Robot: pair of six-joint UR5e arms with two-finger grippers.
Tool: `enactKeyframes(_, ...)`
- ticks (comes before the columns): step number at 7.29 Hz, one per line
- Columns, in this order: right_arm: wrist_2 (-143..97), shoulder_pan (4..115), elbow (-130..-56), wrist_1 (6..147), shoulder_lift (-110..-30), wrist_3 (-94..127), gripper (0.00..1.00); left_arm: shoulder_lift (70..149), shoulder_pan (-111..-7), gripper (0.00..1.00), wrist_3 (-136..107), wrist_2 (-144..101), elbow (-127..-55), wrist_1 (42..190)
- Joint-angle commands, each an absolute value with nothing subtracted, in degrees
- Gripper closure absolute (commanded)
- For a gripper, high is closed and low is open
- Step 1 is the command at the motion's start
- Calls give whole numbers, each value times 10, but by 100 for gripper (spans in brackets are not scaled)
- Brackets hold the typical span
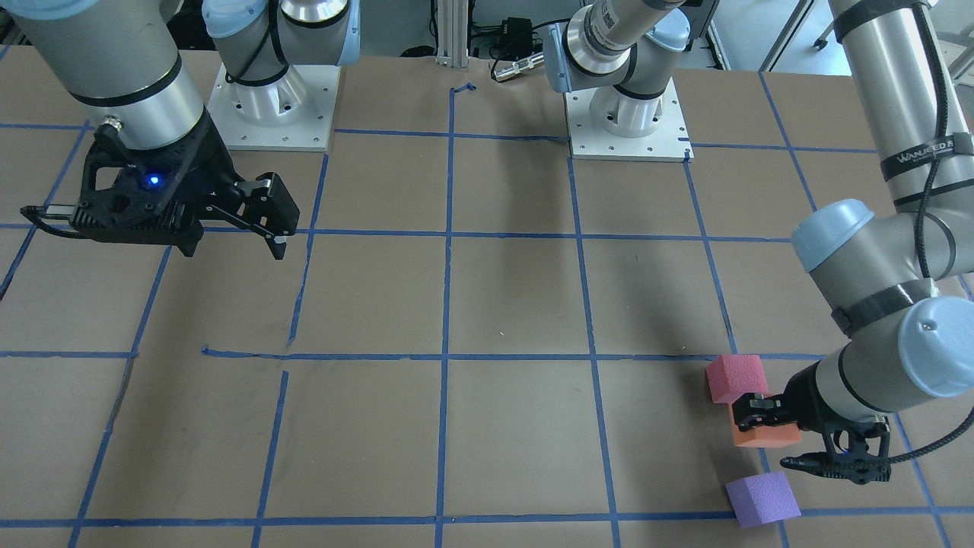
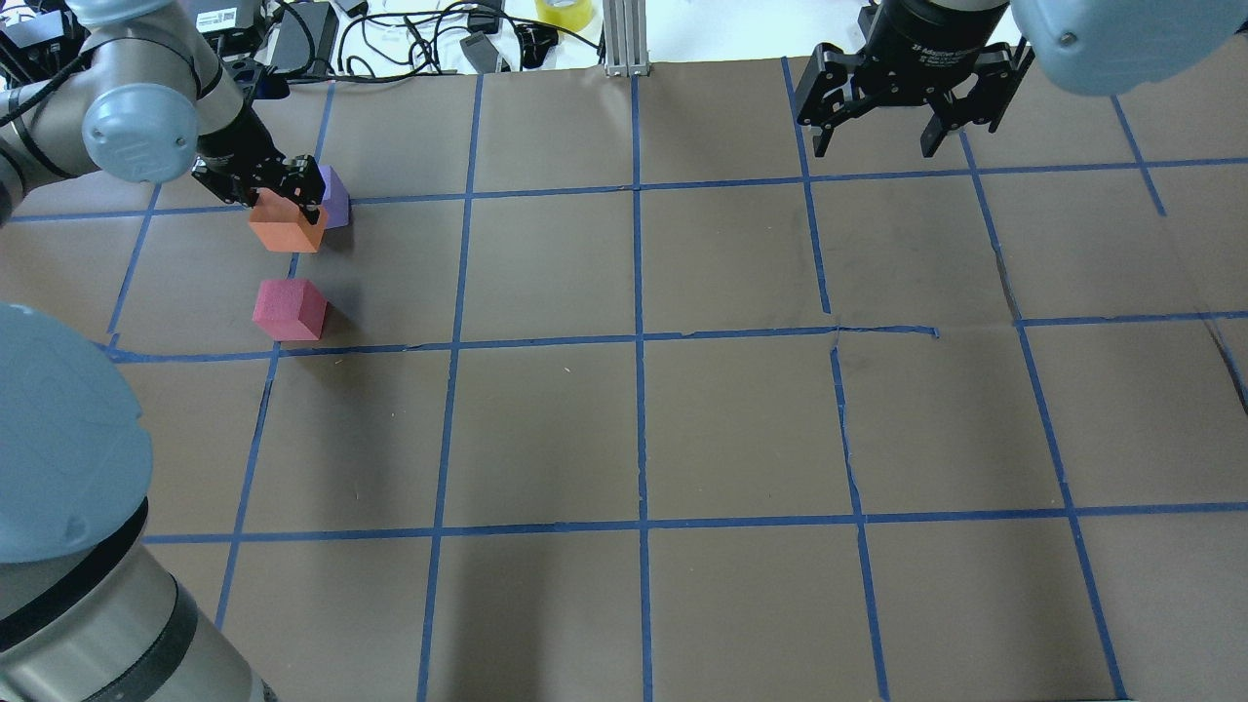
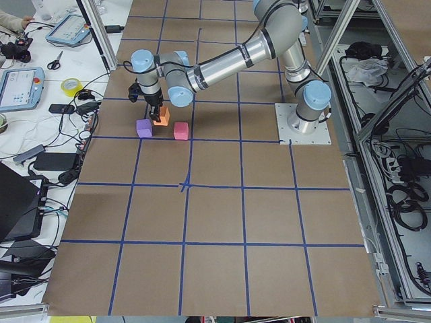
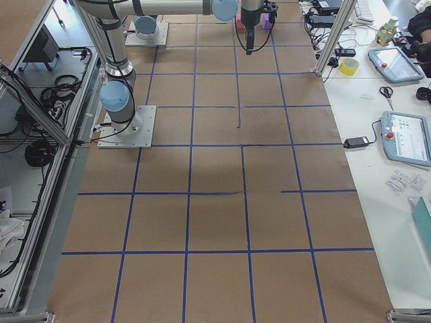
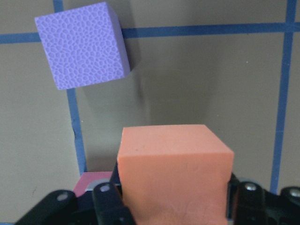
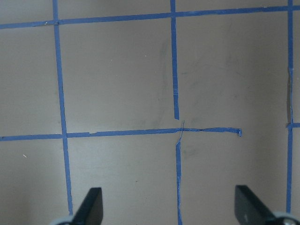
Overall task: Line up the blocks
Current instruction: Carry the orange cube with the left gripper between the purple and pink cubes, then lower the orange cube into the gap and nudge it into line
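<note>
My left gripper (image 2: 283, 207) is shut on the orange block (image 2: 286, 227), which fills the bottom of the left wrist view (image 5: 173, 173) and hangs well above the table. The purple block (image 2: 335, 195) lies right beyond it, near a blue tape line (image 5: 82, 44). The pinkish-red block (image 2: 290, 309) lies on the near side of the orange one; only its corner shows in the left wrist view (image 5: 96, 180). In the front-facing view pinkish-red (image 1: 734, 378), orange (image 1: 765, 430) and purple (image 1: 762, 498) stand roughly in a row. My right gripper (image 2: 882, 136) is open and empty, high over the far right of the table (image 6: 171, 211).
Brown paper with a blue tape grid (image 2: 639, 341) covers the table. The two arm bases (image 1: 274, 106) (image 1: 628, 114) stand at the robot's edge. Cables, a yellow tape roll (image 2: 564, 12) and an aluminium post (image 2: 624, 39) lie beyond the far edge.
</note>
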State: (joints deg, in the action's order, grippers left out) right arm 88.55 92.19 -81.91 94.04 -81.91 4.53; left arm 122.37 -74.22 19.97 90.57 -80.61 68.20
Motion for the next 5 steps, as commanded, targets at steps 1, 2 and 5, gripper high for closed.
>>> enactKeyframes(1,885,922,-819,940,-819,44,0,1240,-737,100,208,903,-818,649)
enactKeyframes(2,885,922,-819,940,-819,44,0,1247,-735,100,208,902,-819,644)
enactKeyframes(5,885,922,-819,941,-819,45,0,1266,-733,100,205,901,-818,636)
